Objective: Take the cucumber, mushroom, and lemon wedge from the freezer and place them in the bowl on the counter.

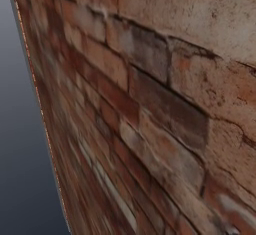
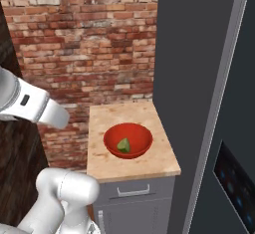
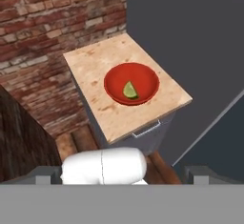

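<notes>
Lemon wedge (image 3: 130, 90) lies inside the red bowl (image 3: 114, 80), rind curved, yellow-green, resting on the bowl's floor a little toward the near side; also seen in the right base view (image 2: 123, 145). No other food piece can be made out in the bowl (image 2: 139, 131).

Bowl sits on the beige wood-grain counter (image 3: 90, 58), roughly mid-slab, clear of all edges (a margin of bare wood all round). Counter (image 2: 107, 166) tops a grey cabinet with a drawer and metal handle (image 2: 133, 192). The tall dark freezer (image 2: 194, 78) stands flush against the counter's side; its door with a dark panel (image 2: 234, 180) lies at the frame's right edge.

Relative to the pincer (image 3: 123, 173): bowl and wedge are ahead of it and well below, apart from it, nothing between the tips. The two dark finger tips (image 3: 47, 174) sit at the far left and far right of the hand view's bottom, so the jaws stand wide apart, as wide as they go, holding nothing.

Brick wall (image 2: 79, 39) runs behind the counter; the same brick (image 1: 150, 104) is close up in the left base view, with a grey blank strip (image 1: 20, 154) along its left.

Wooden floor boards (image 3: 78, 139) show beneath the counter's near edge.
</notes>
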